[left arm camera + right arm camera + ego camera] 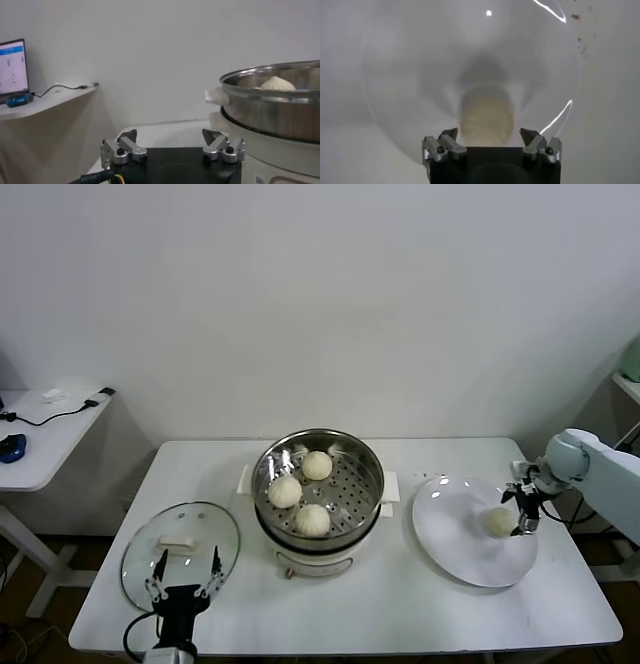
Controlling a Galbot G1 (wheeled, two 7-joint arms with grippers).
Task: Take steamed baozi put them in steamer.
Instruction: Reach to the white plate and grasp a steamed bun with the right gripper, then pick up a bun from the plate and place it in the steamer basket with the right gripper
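Observation:
The steamer [350,524] stands mid-table with three baozi on its perforated tray: one at the back [317,465], one at the left [284,491], one at the front [312,520]. A fourth baozi [500,522] lies on the white plate [455,544] at the right. My right gripper [523,512] is open right beside this baozi, which lies just ahead of the jaws in the right wrist view [486,120]. My left gripper [185,574] is open and empty, parked at the front left over the glass lid. The steamer also shows in the left wrist view [280,110].
A round glass lid [180,552] with a white knob lies flat at the table's front left. A side table [40,434] with cables and a blue object stands at the far left. The wall is close behind the table.

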